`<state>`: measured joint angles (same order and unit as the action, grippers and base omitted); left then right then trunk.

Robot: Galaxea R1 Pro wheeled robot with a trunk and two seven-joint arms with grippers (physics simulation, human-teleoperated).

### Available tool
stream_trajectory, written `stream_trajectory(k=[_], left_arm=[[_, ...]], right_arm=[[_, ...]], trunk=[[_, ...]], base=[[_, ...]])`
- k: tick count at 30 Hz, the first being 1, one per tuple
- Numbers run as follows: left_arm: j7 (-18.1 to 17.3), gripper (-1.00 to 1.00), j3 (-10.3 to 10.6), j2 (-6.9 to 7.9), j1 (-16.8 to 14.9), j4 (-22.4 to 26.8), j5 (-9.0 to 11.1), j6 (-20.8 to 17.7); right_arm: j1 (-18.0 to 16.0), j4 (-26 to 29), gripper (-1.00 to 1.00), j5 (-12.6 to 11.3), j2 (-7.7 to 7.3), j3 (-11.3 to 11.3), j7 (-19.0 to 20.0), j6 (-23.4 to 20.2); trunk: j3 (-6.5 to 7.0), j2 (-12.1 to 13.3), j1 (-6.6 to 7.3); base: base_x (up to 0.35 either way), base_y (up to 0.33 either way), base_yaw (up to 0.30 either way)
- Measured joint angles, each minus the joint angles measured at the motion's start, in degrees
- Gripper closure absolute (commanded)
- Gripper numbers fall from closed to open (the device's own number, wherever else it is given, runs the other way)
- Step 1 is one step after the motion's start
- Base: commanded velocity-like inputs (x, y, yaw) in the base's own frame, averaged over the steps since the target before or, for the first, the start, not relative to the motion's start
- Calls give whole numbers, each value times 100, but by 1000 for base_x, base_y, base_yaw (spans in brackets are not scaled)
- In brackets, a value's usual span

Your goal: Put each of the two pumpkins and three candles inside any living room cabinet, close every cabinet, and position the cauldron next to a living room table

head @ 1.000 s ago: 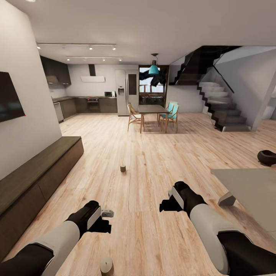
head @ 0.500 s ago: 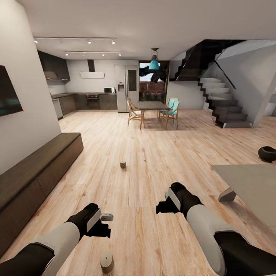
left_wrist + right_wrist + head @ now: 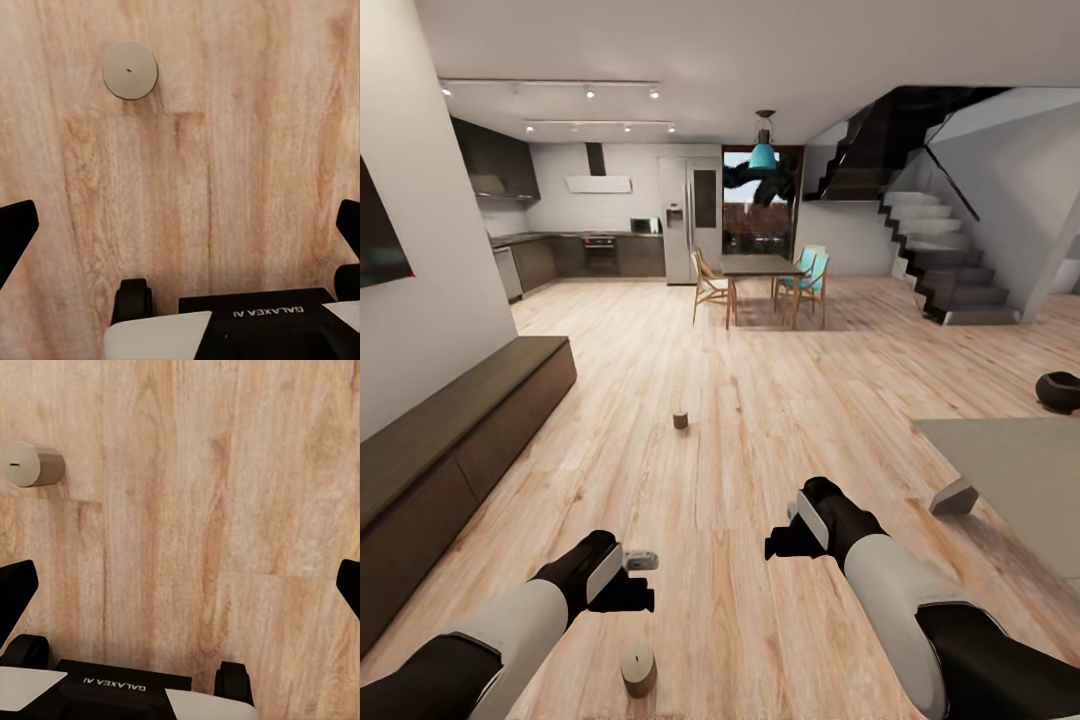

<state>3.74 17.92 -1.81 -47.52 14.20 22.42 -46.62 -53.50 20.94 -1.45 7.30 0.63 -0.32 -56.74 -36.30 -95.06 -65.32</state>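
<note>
The left gripper [image 3: 180, 225] has its jaws wide apart and holds nothing; only bare floor [image 3: 760, 420] lies between them. The near candle [image 3: 638, 668] stands upright on the floor just beside this gripper, closer to the robot's body (its round pale top and tiny wick show in the left wrist view [image 3: 130, 69]). The left arm is the nearer one, so I think it should go down onto that candle. The right gripper [image 3: 180, 585] is wide open and empty too. A second candle [image 3: 680, 419] stands farther ahead, near the cabinet [image 3: 460, 440]. The cauldron [image 3: 1058, 390] sits well off to the right, past the tabletop [image 3: 1010, 470].
</note>
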Motion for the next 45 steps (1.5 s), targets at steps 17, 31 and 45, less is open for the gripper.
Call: stream_trajectory(k=[17, 31, 45], left_arm=[[58, -100, 11, 3, -1, -5, -13, 285], [150, -100, 6, 6, -1, -6, -20, 494], [644, -100, -2, 3, 0, 4, -1, 495]], right_arm=[[1, 0, -100, -8, 0, 0, 0, 17], [8, 0, -100, -8, 0, 0, 0, 20], [8, 0, -100, -8, 0, 0, 0, 20]], trunk=[[-459, -682, -374], [-753, -1244, -681], [-1005, -1805, -989]], base=[[0, 0, 0], [0, 0, 0], [0, 0, 0]])
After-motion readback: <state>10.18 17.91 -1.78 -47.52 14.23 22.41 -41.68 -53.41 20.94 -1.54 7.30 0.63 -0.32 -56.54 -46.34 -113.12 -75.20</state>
